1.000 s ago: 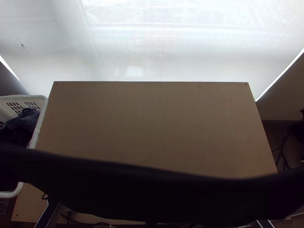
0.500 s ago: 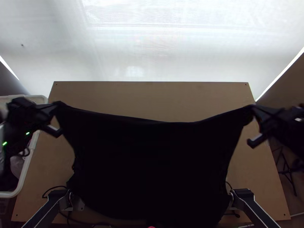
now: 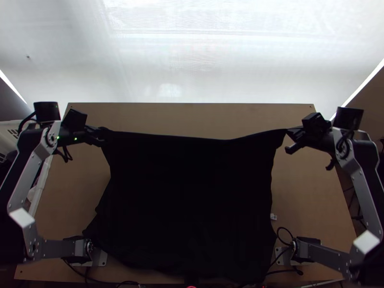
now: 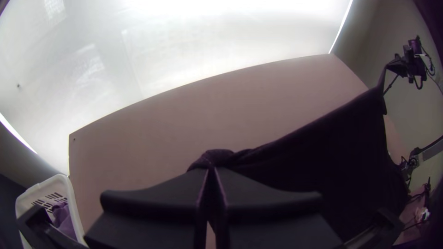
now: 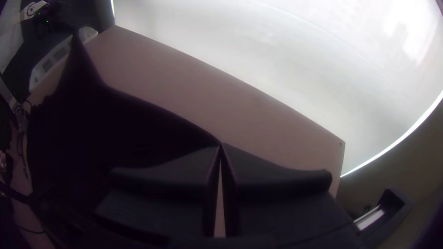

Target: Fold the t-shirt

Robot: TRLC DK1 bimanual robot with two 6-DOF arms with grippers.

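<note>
A black t-shirt (image 3: 192, 197) hangs stretched between both grippers, its far edge held up and its lower part reaching down toward the table's near edge. At its upper left corner, my left gripper (image 3: 102, 135) is shut on it; in the left wrist view a bunched bit of cloth stands out past the tips of the left gripper (image 4: 211, 167). My right gripper (image 3: 294, 132) holds the upper right corner; in the right wrist view the fingertips of the right gripper (image 5: 220, 145) meet on the shirt's edge.
The wooden table (image 3: 192, 117) shows beyond the shirt and along both its sides. A white basket (image 4: 69, 193) with dark cloth inside stands at the table's left edge. Cables (image 3: 285, 235) lie near the right arm's base.
Both grippers have come into view with the shirt between them and moved inward, closer together. The cloth, earlier a dark band across the near part of the view, now hangs farther up the picture, its edge fairly straight.
</note>
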